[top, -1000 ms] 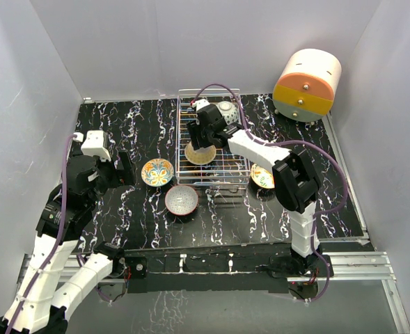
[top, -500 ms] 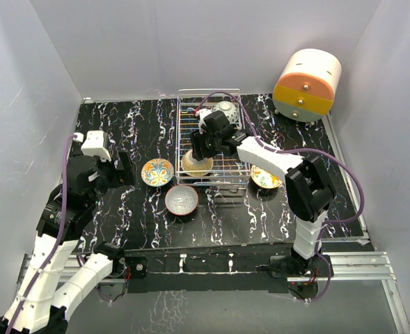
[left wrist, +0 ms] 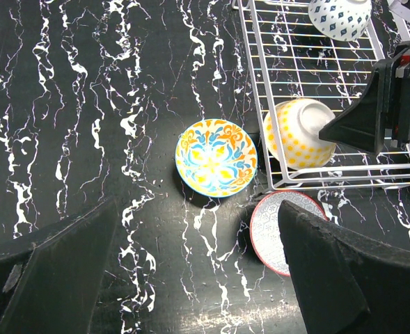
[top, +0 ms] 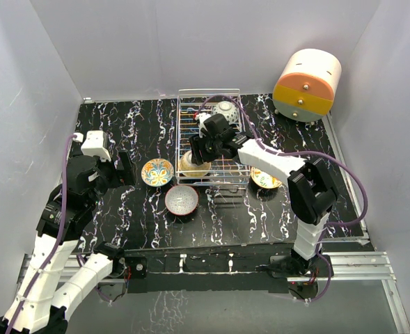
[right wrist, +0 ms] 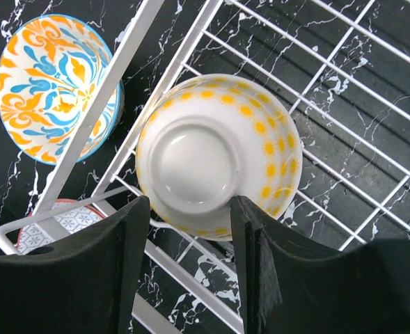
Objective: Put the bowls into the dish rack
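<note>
The silver wire dish rack (top: pixel 236 132) stands at mid-table. My right gripper (top: pixel 203 148) is in its near-left corner, fingers against both sides of the foot of an upturned white bowl with yellow dots (right wrist: pixel 218 156), which leans on the rack's wires (right wrist: pixel 195 284). A blue-patterned bowl (top: pixel 225 110) sits upturned at the rack's back. An orange-floral bowl (top: pixel 157 172) lies on the table left of the rack and a red-rimmed bowl in front of the rack's near-left corner; a yellow bowl (top: pixel 262 178) lies to its right. My left gripper (left wrist: pixel 198 223) is open and empty, above the table near the floral bowl (left wrist: pixel 216 157).
An orange-and-cream cylindrical cabinet (top: pixel 308 83) stands at the back right. White walls close in the table on three sides. The black marbled tabletop (top: pixel 114 132) stretches left of the rack.
My right gripper has moved with the yellow-dotted bowl a little closer to the rack's near-left corner. The left arm has not moved.
</note>
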Controlling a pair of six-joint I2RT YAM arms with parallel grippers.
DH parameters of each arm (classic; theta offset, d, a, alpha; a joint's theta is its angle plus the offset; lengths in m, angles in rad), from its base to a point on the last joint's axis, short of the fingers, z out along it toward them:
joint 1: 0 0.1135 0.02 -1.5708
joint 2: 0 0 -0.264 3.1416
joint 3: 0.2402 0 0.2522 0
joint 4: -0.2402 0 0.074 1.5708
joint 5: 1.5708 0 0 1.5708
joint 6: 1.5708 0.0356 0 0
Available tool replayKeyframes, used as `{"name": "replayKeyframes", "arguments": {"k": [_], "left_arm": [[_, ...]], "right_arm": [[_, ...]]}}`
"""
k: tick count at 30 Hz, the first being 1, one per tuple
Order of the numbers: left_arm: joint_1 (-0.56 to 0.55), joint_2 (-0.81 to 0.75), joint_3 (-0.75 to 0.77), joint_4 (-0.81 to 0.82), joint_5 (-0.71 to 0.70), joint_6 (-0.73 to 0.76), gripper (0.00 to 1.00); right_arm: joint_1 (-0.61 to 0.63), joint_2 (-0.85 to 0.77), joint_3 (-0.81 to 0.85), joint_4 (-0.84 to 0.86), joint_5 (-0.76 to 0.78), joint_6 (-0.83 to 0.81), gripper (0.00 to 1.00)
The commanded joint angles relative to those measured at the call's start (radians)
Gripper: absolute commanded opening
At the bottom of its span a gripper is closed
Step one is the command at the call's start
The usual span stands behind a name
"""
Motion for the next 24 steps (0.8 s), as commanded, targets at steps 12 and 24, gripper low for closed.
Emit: {"name": "replayKeyframes", "arguments": {"k": [12,24], "left_arm": [[-0.003,0.000,-0.009,0.018,0.009,-0.002,0.97],[-0.003,-0.013,-0.006,-0.002,-0.007,-0.001,0.97]], "right_arm": [[0.011,-0.122,0.023,-0.020,0.044,0.004,0.99],[-0.020,0.055,0.161,0.023,0.144,0.028,0.99]]}}
